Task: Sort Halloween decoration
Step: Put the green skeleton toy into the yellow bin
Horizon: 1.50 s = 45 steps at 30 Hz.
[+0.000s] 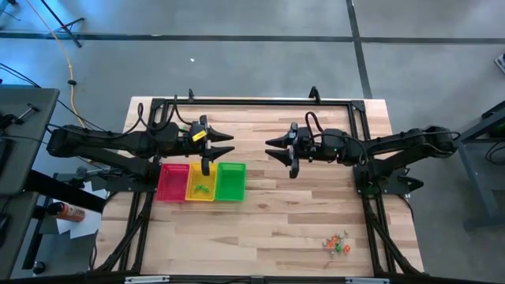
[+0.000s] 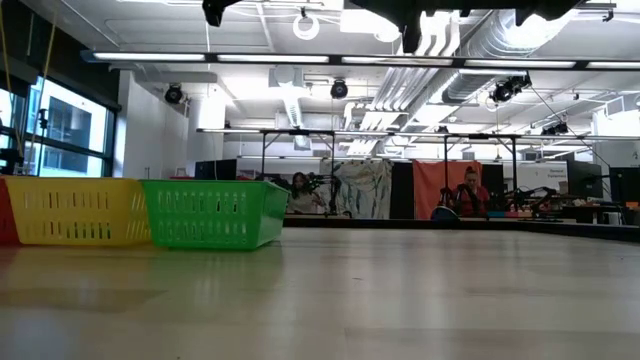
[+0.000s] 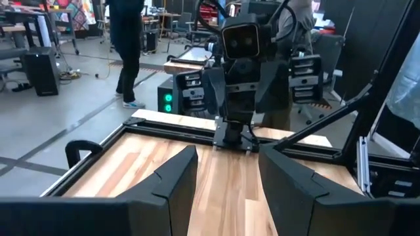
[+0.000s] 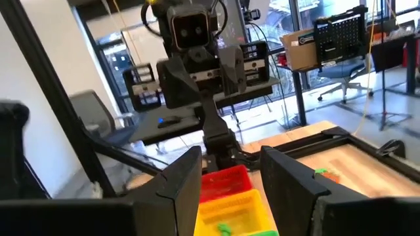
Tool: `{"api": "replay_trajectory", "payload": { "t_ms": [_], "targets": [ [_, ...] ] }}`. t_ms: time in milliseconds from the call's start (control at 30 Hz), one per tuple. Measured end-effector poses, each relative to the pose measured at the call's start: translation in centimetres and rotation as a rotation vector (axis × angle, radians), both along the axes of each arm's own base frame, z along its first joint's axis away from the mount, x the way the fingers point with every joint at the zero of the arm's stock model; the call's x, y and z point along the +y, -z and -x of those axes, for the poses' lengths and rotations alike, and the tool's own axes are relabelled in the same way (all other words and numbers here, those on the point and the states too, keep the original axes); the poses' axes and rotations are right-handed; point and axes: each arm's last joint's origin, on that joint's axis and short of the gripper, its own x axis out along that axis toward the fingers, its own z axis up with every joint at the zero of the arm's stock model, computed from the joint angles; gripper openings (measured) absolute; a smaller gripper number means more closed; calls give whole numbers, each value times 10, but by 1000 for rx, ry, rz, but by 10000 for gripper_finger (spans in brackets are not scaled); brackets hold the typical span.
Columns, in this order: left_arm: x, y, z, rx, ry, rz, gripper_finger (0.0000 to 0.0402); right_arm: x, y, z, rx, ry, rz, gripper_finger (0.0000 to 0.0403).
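High view: the left claw (image 1: 223,144) is hovering open and empty above the red (image 1: 173,182), yellow (image 1: 200,182) and green (image 1: 230,181) trays, while the right claw (image 1: 276,149) is hanging open and empty mid-bench. The Halloween decoration (image 1: 337,244) is lying as a loose cluster at the bench's (image 1: 276,213) near right edge, well apart from both claws, nearer the right arm.

Bright, even light falls from the ceiling strip lamps (image 2: 330,60), and a window (image 2: 60,130) at the side adds daylight. The wooden table (image 1: 300,213) carries only soft, faint shadows and a mild sheen. Near the low camera its surface blurs.
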Motion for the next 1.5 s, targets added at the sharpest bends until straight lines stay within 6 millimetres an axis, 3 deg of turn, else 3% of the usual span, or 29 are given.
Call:
{"api": "replay_trajectory", "payload": {
  "t_ms": [133, 500, 567, 667, 800, 933, 1100, 1233, 1400, 1500],
  "targets": [
    [0, 0, 0, 1, 0, 0, 152, 0, -1, 0, -20, -4, -102, 149],
    [0, 0, 0, 1, 0, 0, 152, 1, 3, 0, 29, -33, -115, 149],
    [0, 0, 0, 2, -2, 0, 152, 4, 3, -2, 95, -108, -170, 149],
    [0, 1, 0, 8, -2, 1, 152, 15, 7, -2, 355, -211, -274, 149],
    [0, 2, 0, 19, -2, 1, 152, 40, 22, 11, 746, -233, -449, 149],
    [1, 4, 0, 44, -4, 0, 152, 77, 36, 30, 957, -242, -657, 149],
    [1, 7, 1, 73, -5, -1, 152, 131, 54, 59, 1151, -259, -865, 149],
    [1, 7, 1, 70, -5, -1, 152, 165, 63, 88, 1246, -158, -1022, 149],
    [1, 7, 1, 71, -5, -1, 152, 195, 74, 118, 1369, -13, -1199, 149],
    [1, 7, 1, 69, -6, 8, 152, 208, 87, 125, 1447, 63, -1220, 149]
  ]
}}
